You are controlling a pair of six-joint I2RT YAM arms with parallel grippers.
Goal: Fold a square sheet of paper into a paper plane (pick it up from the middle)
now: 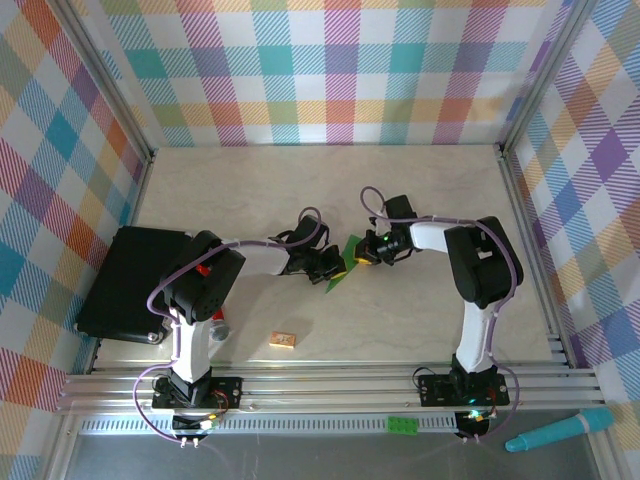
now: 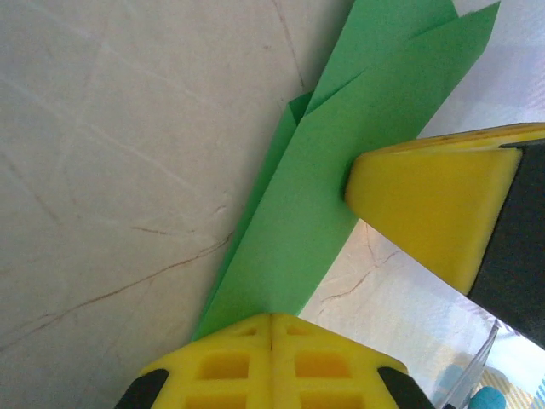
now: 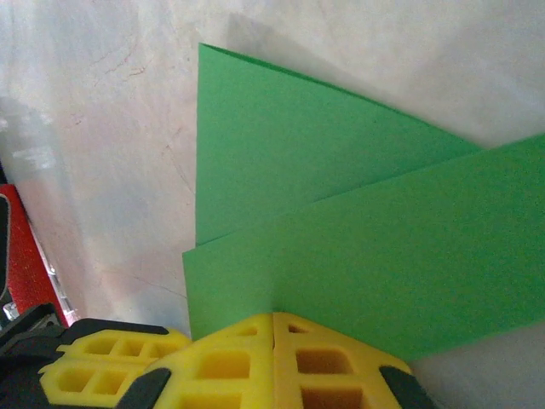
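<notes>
Left gripper (image 2: 272, 328), right gripper (image 3: 272, 322) both pinch green paper plane (image 2: 328, 162)

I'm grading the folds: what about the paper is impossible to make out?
- Top view: paper too small, mostly under left tool and right tool.
- Left wrist: far end cut by top edge; near end behind left tool.
- Right wrist: runs off right edge; near edge behind right tool.

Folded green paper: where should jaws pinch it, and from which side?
Likely the folded paper by an edge, coming in edge-on so the jaws close across its stacked layers. It's a thin, long strip, so nothing else gives purchase. The left gripper at its narrow end and the right gripper are shut on it that way.
</notes>
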